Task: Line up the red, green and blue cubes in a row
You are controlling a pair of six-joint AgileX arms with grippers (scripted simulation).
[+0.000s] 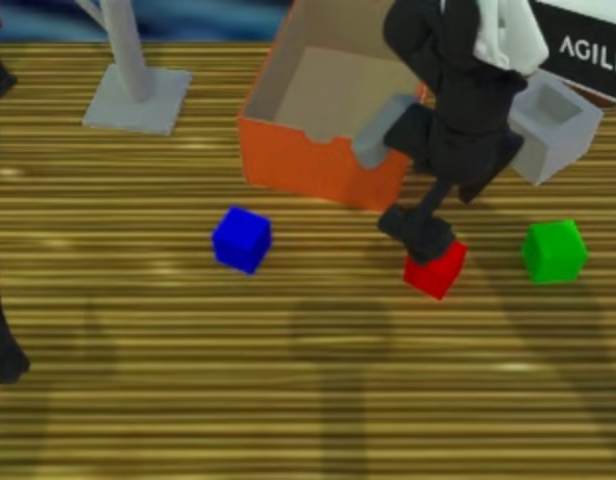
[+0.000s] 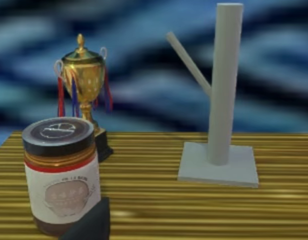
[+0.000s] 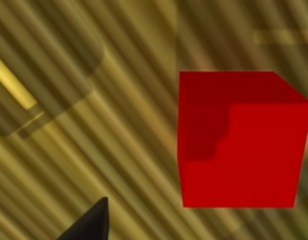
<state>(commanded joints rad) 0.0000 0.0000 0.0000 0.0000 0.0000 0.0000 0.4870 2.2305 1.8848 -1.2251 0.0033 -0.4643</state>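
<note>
The right gripper (image 1: 424, 237) sits low over the red cube (image 1: 436, 268) mid-table, toward the right edge; I cannot tell its opening. Blue cube (image 1: 241, 238) lies left of centre, green cube (image 1: 554, 250) near the right edge. The left arm (image 1: 0, 345) is parked at the left edge.

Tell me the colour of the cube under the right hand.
Red cube, beneath the right hand; clearest in the right wrist view.

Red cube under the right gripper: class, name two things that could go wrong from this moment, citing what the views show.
1. The right gripper sits at the edge of the small bright red cube, not centred; closing there might nudge or tip it instead of gripping.
2. The large orange open box and the hollow grey cube-shaped box stand close behind the arm; a swing toward the small green cube or the small blue cube could clip them.
</note>
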